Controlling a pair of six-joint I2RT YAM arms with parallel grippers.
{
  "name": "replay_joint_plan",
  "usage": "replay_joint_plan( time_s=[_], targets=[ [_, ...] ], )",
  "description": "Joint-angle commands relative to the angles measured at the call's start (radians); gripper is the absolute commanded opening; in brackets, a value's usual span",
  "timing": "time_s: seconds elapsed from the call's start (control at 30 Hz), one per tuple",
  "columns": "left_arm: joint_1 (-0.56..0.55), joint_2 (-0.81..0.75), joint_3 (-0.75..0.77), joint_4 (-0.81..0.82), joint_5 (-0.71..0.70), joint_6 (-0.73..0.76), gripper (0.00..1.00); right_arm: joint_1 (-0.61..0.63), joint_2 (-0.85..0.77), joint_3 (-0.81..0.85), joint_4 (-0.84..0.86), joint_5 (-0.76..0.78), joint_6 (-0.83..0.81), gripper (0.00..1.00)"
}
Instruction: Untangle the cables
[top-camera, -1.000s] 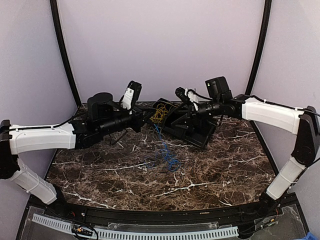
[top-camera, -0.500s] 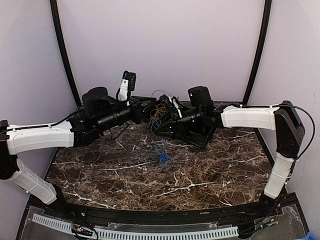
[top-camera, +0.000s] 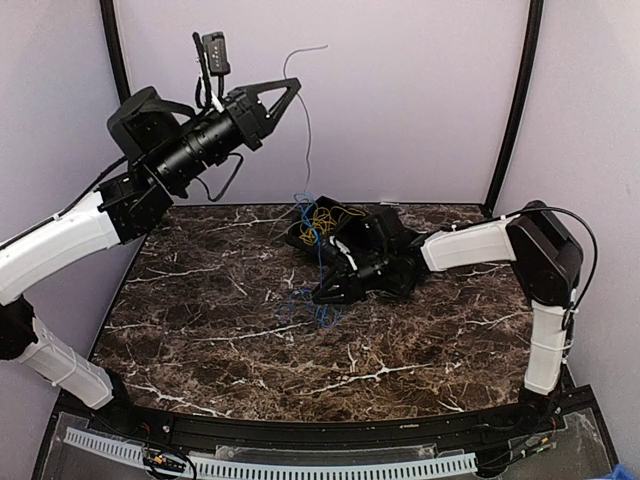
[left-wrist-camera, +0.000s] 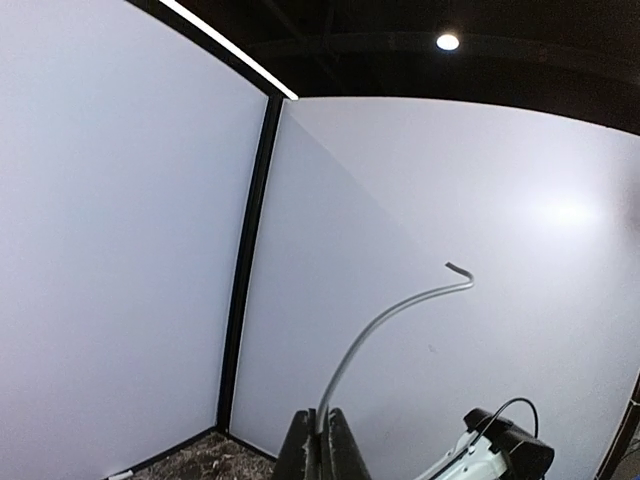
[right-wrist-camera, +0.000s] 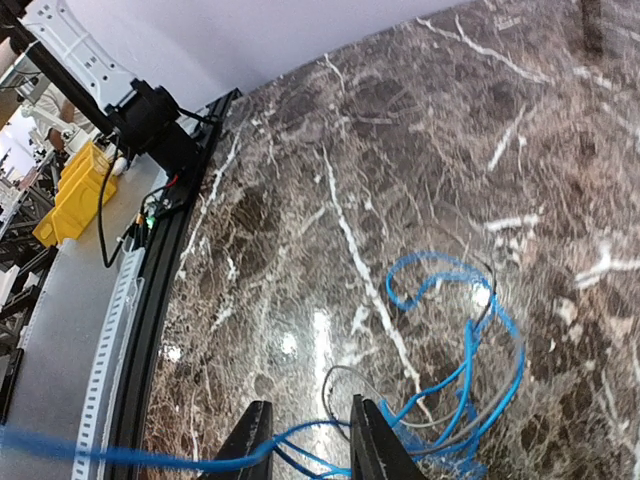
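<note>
My left gripper (top-camera: 292, 86) is raised high at the back left, shut on a thin grey wire (top-camera: 308, 130). The wire's free end curls above the fingers and its length hangs down into the tangle. In the left wrist view the left gripper (left-wrist-camera: 322, 445) pinches that grey wire (left-wrist-camera: 375, 325). A yellow cable (top-camera: 323, 216) lies coiled at the back centre, and a blue cable (top-camera: 316, 300) trails forward from it. My right gripper (top-camera: 320, 296) is low over the blue loops. In the right wrist view the right gripper (right-wrist-camera: 310, 445) is open, with strands of the blue cable (right-wrist-camera: 470, 370) crossing between its fingers.
A black tray-like object (top-camera: 400, 272) sits behind the tangle under the right arm. The marble table (top-camera: 220, 330) ends at a black front rail (right-wrist-camera: 150, 290). A yellow bin (right-wrist-camera: 75, 190) stands beyond the rail. Grey walls enclose the back and sides.
The left arm swung up and left, drawing the grey wire out of the tangle. The right gripper dropped forward onto the blue loops and its jaws narrowed.
</note>
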Motion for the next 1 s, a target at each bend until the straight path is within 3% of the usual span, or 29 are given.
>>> replay_joint_plan(
  time_s=[0.0, 0.17, 0.3, 0.5, 0.53, 0.67, 0.77, 0.97],
  targets=[
    [-0.006, -0.025, 0.129, -0.033, 0.02, 0.056, 0.0, -0.019, 0.061, 0.009, -0.137, 0.037, -0.043, 0.27],
    [-0.006, 0.012, 0.224, -0.04, 0.027, 0.066, 0.0, -0.048, 0.057, -0.043, -0.116, 0.088, -0.037, 0.21],
    [-0.007, 0.036, 0.306, -0.058, 0.037, 0.074, 0.0, -0.077, 0.074, -0.051, -0.129, 0.13, -0.009, 0.0],
    [-0.006, 0.091, 0.482, -0.133, 0.016, 0.087, 0.0, -0.098, 0.031, -0.076, -0.208, 0.103, -0.088, 0.0],
    [-0.006, 0.098, 0.497, -0.136, 0.019, 0.08, 0.0, -0.099, 0.001, -0.089, -0.211, 0.084, -0.109, 0.03],
    [-0.006, 0.093, 0.457, -0.113, 0.014, 0.06, 0.0, -0.098, -0.161, -0.104, -0.26, 0.022, -0.189, 0.51],
    [-0.006, 0.084, 0.395, -0.076, -0.006, 0.049, 0.0, -0.092, -0.278, -0.085, -0.298, -0.026, -0.223, 0.75],
    [-0.006, 0.109, 0.381, -0.06, -0.002, 0.031, 0.0, -0.05, -0.385, 0.026, -0.232, 0.037, -0.167, 0.86]
  ],
)
